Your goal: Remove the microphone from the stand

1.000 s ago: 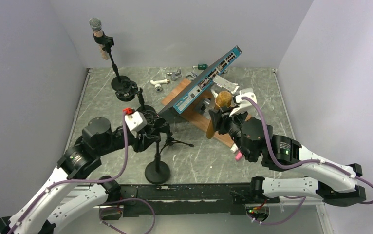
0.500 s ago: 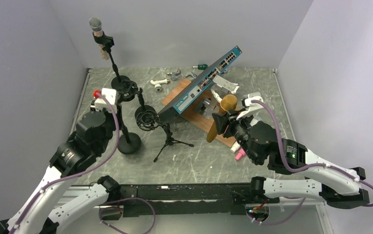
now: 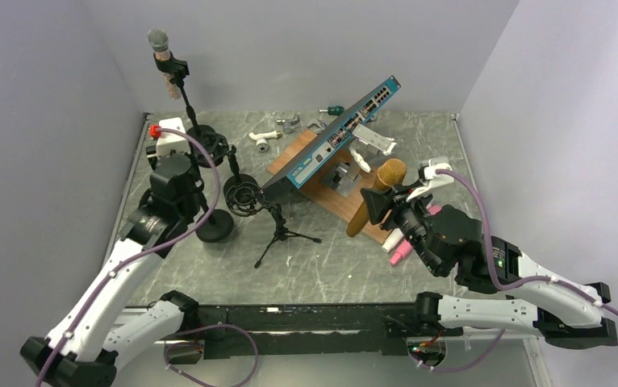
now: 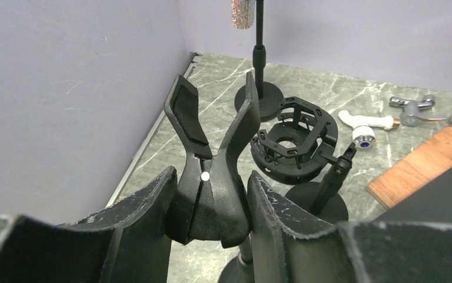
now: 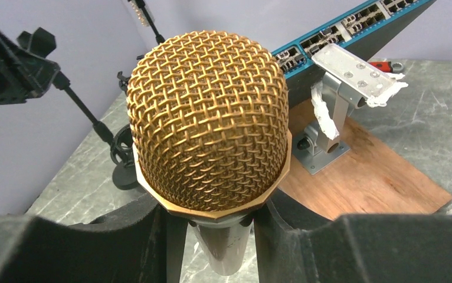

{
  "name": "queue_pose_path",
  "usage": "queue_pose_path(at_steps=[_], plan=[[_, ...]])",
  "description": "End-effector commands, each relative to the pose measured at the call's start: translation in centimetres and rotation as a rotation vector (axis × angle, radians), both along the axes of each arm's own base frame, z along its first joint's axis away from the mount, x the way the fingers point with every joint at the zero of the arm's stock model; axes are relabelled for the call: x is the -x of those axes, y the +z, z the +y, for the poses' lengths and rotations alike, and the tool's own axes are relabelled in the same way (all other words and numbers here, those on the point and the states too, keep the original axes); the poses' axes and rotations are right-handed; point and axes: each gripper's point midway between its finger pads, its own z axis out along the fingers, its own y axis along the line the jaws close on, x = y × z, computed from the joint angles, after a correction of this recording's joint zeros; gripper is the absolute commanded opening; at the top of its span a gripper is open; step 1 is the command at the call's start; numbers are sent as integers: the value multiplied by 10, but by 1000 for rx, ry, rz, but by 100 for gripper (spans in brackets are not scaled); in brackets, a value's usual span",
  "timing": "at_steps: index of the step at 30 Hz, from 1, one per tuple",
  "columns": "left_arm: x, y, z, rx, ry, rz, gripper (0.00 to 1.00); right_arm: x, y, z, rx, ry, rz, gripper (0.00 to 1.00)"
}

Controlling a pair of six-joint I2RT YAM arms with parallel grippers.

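The gold-headed microphone [image 3: 386, 180] is off the stand, tilted in the air over the wooden board, with my right gripper [image 3: 373, 209] shut on its body. The right wrist view shows its mesh head [image 5: 209, 124] just above my right gripper [image 5: 212, 236], the handle clamped between the jaws. The black stand has its round base [image 3: 214, 228] on the table at the left. My left gripper [image 3: 194, 181] is shut on the stand's empty clip [image 4: 212, 171], which stands between the fingers of the left gripper [image 4: 210, 207] in the left wrist view.
A second stand [image 3: 206, 147] with a silver microphone [image 3: 158, 40] rises at the back left. A shock mount on a small tripod [image 3: 245, 195] stands mid-table. A blue network switch [image 3: 342, 133] leans over a wooden board [image 3: 328, 196]. A pink marker [image 3: 399, 254] and white fittings [image 3: 264, 139] lie nearby.
My left arm has carried the stand from the front centre back and to the left. My right arm has moved the microphone only slightly right.
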Motion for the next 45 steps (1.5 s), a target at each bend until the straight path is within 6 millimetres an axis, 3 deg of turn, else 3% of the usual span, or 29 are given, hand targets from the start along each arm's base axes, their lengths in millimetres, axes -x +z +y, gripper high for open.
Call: queue_pose_path(at_steps=[1, 5, 12, 21, 33, 36, 42, 43, 45], plan=[[-20, 27, 3, 39, 62, -178, 0, 1, 7, 2, -40, 9, -4, 0], [-32, 22, -1, 46, 50, -201, 0, 1, 6, 1, -45, 7, -5, 0], [-41, -2, -27, 112, -76, -145, 0, 1, 7, 0, -51, 7, -8, 0], [-23, -72, -32, 174, -102, 18, 0, 2, 4, -2, -66, 9, -10, 0], [0, -189, -30, 249, -3, 289, 0, 3, 3, 2, -64, 19, 0, 0], [2, -197, -30, 247, 10, 325, 0, 3, 4, 4, -60, 24, 2, 0], [0, -176, -25, 251, 36, 275, 0, -1, -6, 1, -27, -16, 17, 0], [0, -173, -23, 250, 42, 268, 2, -3, -10, -1, -14, -36, 22, 0], [0, -165, -21, 249, 57, 259, 19, -7, -20, -5, 23, -79, 40, 0]])
